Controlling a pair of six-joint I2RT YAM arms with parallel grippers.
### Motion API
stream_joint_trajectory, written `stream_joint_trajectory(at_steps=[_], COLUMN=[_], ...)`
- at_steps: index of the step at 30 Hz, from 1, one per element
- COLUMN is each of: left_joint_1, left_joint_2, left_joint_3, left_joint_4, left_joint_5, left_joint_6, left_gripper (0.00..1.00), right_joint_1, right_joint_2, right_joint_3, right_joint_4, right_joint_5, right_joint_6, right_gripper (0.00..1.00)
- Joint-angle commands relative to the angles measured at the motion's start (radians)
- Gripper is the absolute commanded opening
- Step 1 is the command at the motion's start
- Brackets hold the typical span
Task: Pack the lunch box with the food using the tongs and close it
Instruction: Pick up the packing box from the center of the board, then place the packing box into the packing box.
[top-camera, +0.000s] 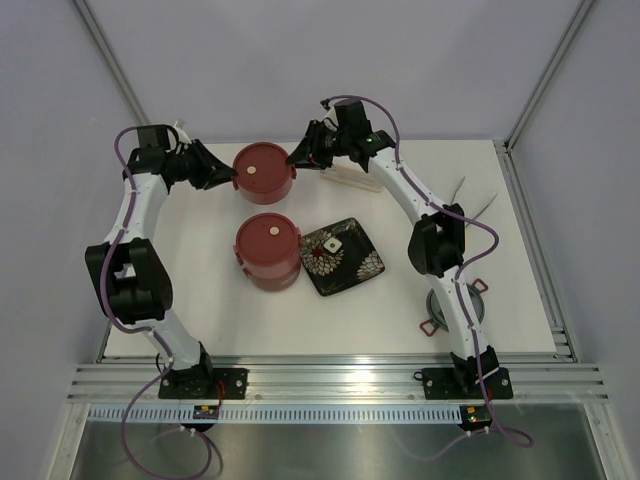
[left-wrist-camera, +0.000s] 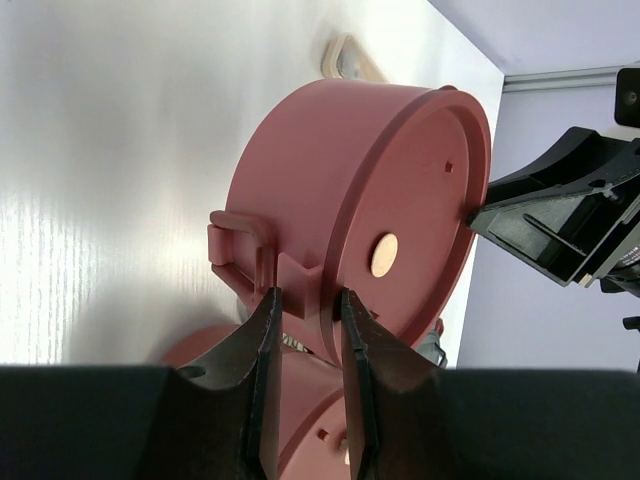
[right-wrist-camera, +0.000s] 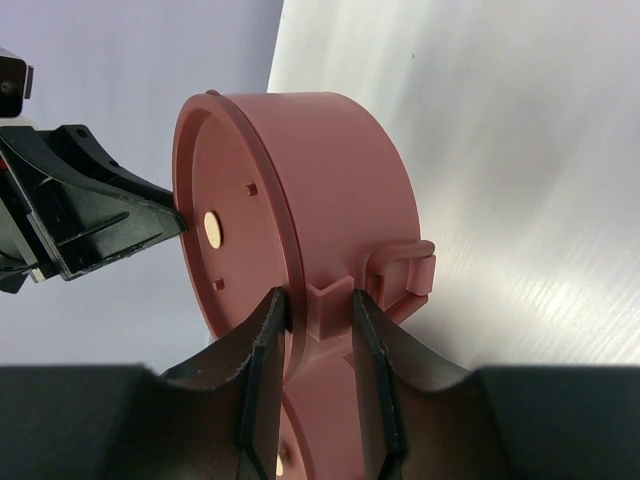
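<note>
Black left claw (left-wrist-camera: 306, 300) is clenched on the side tab of the dusty-red lidded bowl (left-wrist-camera: 340, 170) at the tabletop's (top-camera: 200, 300) far middle; the right claw (right-wrist-camera: 318, 305) grasps its opposite tab. Stacking seems in hand: both must lift evenly, then seat it on the nearer bowl (top-camera: 268, 250).

The right arm (top-camera: 455, 290) is lying across the grey top lid (top-camera: 478, 305), hiding its middle. Its elbow is covering the near end of the tongs (top-camera: 487, 204), where their two arms are converging. Flat lids (top-camera: 258, 165) are closing the far bowl (top-camera: 262, 192) and the near bowl (top-camera: 270, 278), so their insides are not showing. In the left wrist view the far bowl is hiding all but one end of the translucent case (left-wrist-camera: 345, 58). There the left gripper (left-wrist-camera: 307, 295) is blocking much of the near bowl, which is running off the bottom edge.
</note>
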Motion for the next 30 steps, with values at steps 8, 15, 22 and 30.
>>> stream_joint_trajectory(at_steps=[8, 15, 22, 30], left_joint_1=[-0.028, -0.028, -0.028, -0.028], left_joint_2=[-0.098, -0.122, -0.168, -0.267], left_joint_3=[0.079, 0.088, 0.07, 0.013], left_joint_4=[0.055, 0.041, 0.01, -0.041], left_joint_5=[0.143, 0.156, 0.166, 0.154], left_joint_6=[-0.069, -0.073, -0.067, -0.058], left_gripper=[0.0, 0.0, 0.0, 0.0], right_joint_1=[0.021, 0.019, 0.022, 0.029], right_joint_2=[-0.134, -0.167, -0.245, -0.339], right_joint_3=[0.044, 0.027, -0.054, -0.162], right_joint_4=[0.056, 0.056, 0.057, -0.003], right_joint_5=[-0.069, -0.081, -0.087, -0.09], right_joint_6=[0.033, 0.039, 0.033, -0.021], right_gripper=[0.0, 0.0, 0.0, 0.0])
